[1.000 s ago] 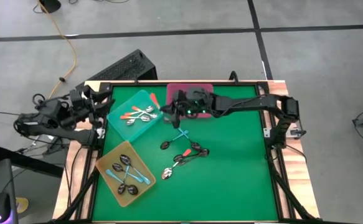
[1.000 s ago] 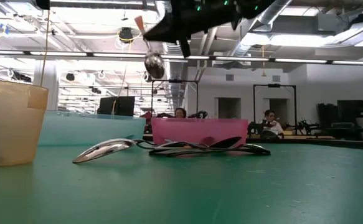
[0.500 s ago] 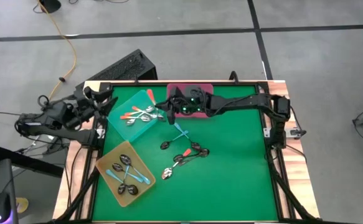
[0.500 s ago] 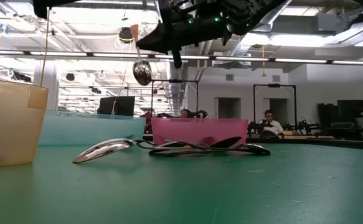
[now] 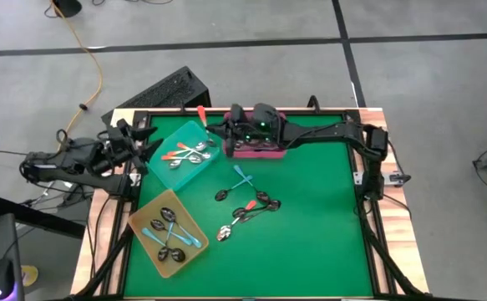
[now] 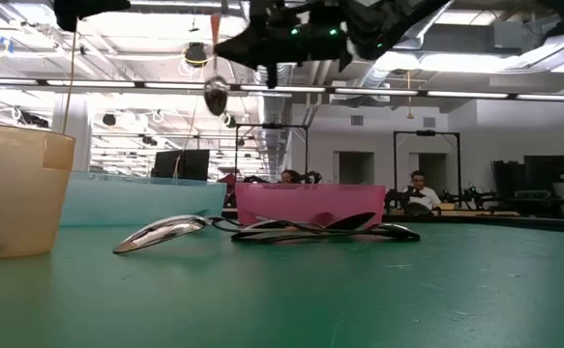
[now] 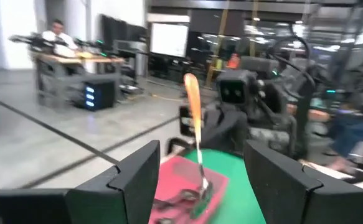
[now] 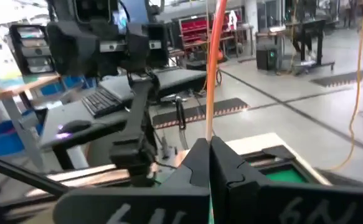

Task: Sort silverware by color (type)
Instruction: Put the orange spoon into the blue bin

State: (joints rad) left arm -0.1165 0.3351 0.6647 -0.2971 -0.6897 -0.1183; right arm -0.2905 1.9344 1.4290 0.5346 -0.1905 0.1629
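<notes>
green mat (image 5: 310,209) holds loose spoons (image 5: 247,205); workshop behind.

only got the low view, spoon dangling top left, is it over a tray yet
observer: The high view puts the right gripper at the far corner of the teal tray, next to the pink tray. I can't tell if the held spoon hangs inside the rim.
operator: right tray for it?
observer: Its handle is orange-red, and the spoons in the teal tray have orange-red handles too.
operator: grip ok? wheres the other arm
observer: The right wrist view shows the jaws shut on the handle. The left gripper waits over the table's left edge, jaws open.
</notes>
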